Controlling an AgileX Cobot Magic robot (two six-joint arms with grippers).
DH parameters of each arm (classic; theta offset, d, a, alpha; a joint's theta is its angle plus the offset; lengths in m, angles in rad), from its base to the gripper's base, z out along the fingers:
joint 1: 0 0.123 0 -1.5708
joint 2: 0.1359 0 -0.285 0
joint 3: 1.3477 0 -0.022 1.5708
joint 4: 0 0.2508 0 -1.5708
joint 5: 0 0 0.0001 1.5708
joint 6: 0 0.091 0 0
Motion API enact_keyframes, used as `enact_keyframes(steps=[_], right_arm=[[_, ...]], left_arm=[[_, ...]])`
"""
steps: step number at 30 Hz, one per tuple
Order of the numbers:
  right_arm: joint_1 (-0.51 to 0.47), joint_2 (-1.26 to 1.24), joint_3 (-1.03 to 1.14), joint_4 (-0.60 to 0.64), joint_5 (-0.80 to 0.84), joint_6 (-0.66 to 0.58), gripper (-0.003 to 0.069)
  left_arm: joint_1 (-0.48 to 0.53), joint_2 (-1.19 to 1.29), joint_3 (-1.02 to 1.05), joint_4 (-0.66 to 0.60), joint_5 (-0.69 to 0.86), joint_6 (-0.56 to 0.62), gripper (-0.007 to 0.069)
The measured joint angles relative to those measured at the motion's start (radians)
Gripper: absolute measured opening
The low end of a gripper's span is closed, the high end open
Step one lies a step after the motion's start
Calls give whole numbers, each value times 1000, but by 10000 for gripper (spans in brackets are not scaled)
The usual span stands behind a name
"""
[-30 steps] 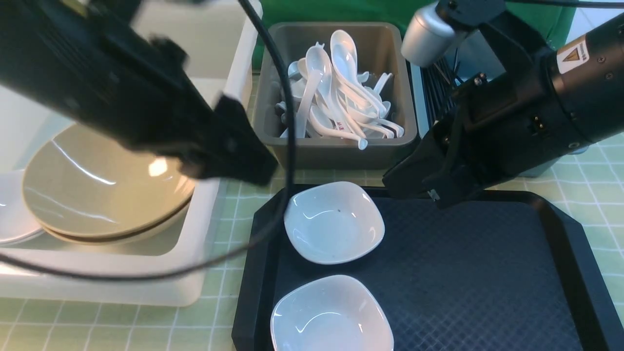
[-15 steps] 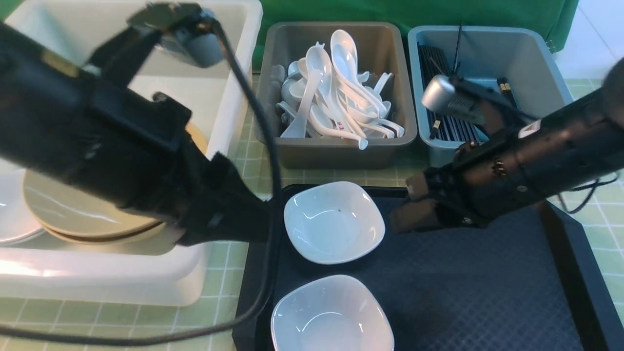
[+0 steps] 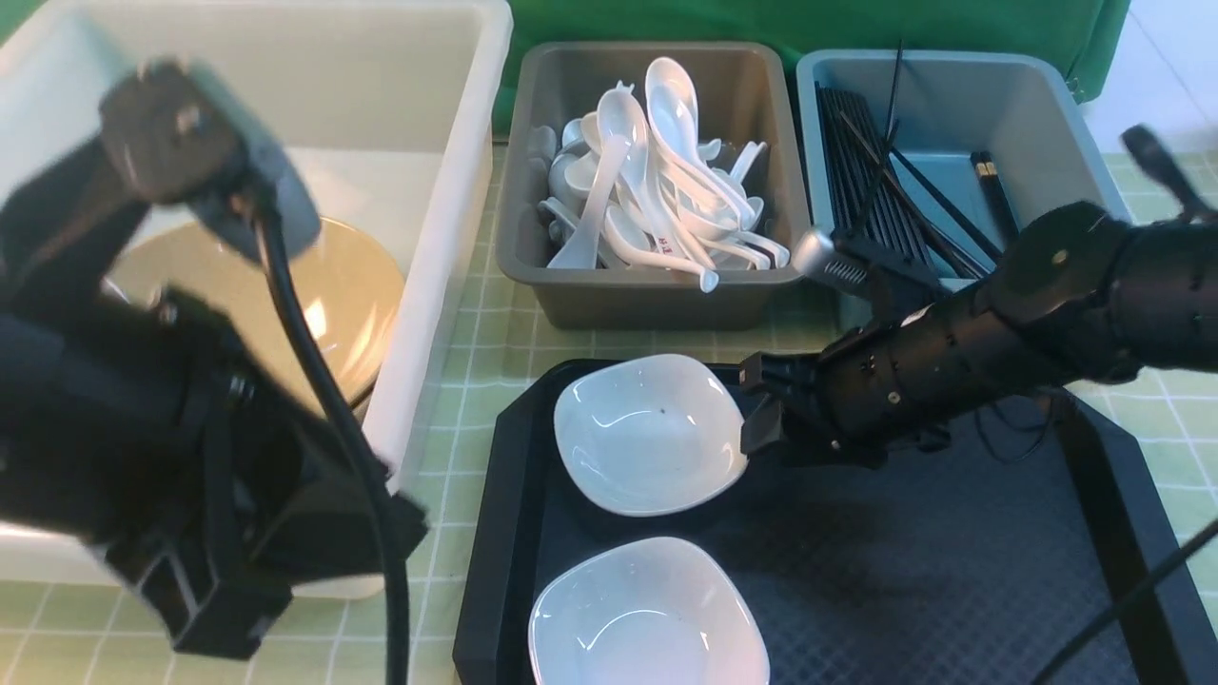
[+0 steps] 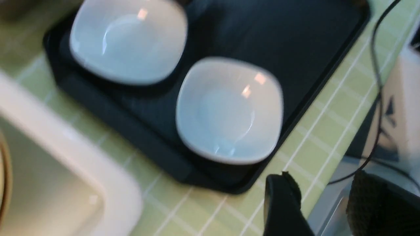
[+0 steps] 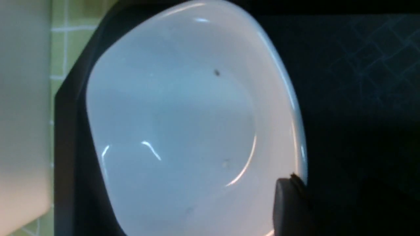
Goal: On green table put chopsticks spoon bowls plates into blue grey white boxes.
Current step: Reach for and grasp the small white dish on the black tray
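Closest to me, at the bottom middle of the frame, a white plate [image 3: 647, 618] sits on the black tray [image 3: 952, 571], nobody touching it. Down in the lower left the left fingers [image 4: 282, 203] hang spread and empty over the green surface [image 3: 476, 342], just off the tray's corner.

One step back, mid-frame, is the second plate [image 3: 652, 433], flat on the tray. The right fingers [image 5: 288, 209] are at its right rim, one over the lip. They haven't actually clamped on it yet.

So I'd say we're at the plate-grabbing step. Next it needs a firm pinch on that slick rim, then a lift and carry to the white tub [image 3: 447, 190] upper left, where the tan bowls [image 3: 352, 285] are.

At the back, the grey box [image 3: 657, 300] is full of spoons [image 3: 657, 171], and the blue box [image 3: 1037, 124] has the chopsticks [image 3: 875, 181].
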Motion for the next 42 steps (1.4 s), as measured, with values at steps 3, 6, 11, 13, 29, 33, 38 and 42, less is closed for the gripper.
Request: enact_keyframes(steps=[3,6,11,13,29,33,38,42], right_arm=[[0,33,0,56,-7,-27,288],[0,54,0,102,-8,-64,288],[0,68,-1,196,-15,-127,288],[0,70,-1,228,-17,-155,288],[-2,97,-5,361,12,-316,71],[-2,96,-5,419,27,-384,56],[-19,65,0,415,53,-464,50],[-45,-18,0,360,105,-478,50]], left_arm=[[0,-6,17,66,4,-71,248],[0,-6,17,108,3,-103,248],[0,-6,17,125,3,-117,248],[0,-6,17,124,3,-119,248],[0,-6,17,114,3,-119,248],[0,-6,17,106,3,-119,248],[0,-6,17,105,3,-119,248],[0,-6,17,104,3,-119,248]])
